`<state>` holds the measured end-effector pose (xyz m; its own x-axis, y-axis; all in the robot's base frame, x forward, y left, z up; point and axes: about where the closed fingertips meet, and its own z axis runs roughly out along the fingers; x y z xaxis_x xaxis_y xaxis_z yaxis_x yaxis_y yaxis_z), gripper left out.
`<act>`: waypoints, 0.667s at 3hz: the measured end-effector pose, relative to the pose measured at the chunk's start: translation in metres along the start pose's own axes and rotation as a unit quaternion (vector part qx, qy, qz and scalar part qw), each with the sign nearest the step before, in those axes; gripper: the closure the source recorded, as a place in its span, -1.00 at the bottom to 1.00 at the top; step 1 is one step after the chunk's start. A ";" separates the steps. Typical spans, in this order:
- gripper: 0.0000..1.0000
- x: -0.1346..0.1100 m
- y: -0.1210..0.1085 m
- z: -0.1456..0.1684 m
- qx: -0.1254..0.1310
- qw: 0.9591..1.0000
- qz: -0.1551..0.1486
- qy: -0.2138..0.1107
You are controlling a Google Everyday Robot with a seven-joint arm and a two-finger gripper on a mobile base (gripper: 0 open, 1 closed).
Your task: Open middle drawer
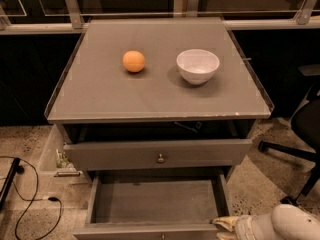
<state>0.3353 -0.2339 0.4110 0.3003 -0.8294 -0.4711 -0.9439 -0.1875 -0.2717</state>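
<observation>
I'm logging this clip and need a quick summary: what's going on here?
The robot's claw is low at the front right corner of the middle drawer. That drawer is pulled well out, showing its plain grey inside. The top drawer above it sits much further in. On the cabinet top, an orange and a white bowl stand apart, untouched.

Single camera: high, in front of cabinet [150, 101], facing forward and down, fairly near. Middle drawer [155, 201] at lower frame edge; gripper [224, 227] bottom-right corner.
</observation>
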 end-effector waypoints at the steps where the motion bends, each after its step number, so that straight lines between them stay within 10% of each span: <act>1: -0.30 0.000 0.000 0.000 0.000 1.000 0.000 0.000; 2: -0.77 0.000 0.000 0.000 0.000 1.000 0.000 0.000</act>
<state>0.3352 -0.2339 0.4109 0.3004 -0.8293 -0.4712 -0.9440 -0.1876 -0.2716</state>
